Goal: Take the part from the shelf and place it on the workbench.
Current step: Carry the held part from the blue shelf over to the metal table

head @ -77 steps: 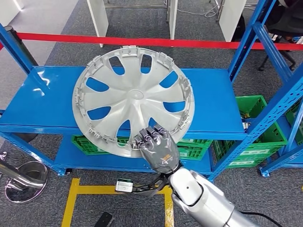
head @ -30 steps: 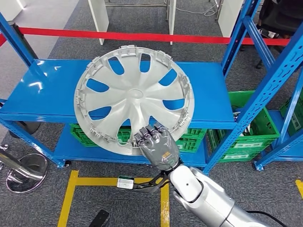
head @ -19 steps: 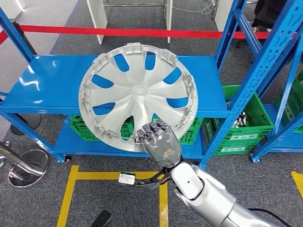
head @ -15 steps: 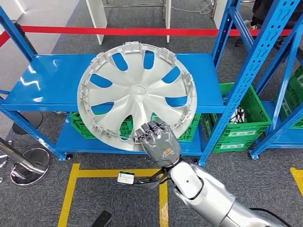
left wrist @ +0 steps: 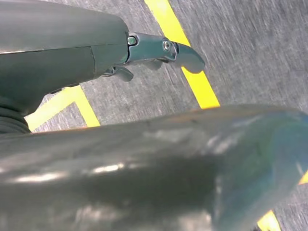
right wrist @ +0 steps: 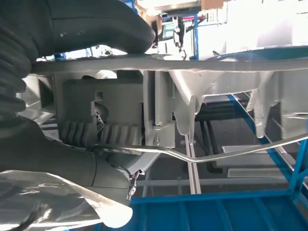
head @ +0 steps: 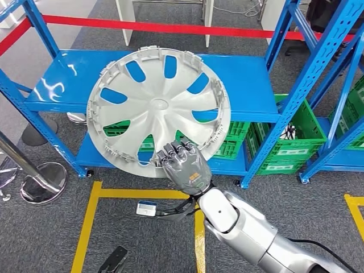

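Right robot hand (head: 185, 168) around near rim of tilted wheel cover (head: 157, 108).

green crates (head: 296, 149), red barrier tape (head: 172, 27)

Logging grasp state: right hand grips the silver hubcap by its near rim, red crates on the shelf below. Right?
One error: the crates under the blue shelf are green, not red, as the head view shows. The rest holds: the right hand grips the silver hubcap by its near rim.
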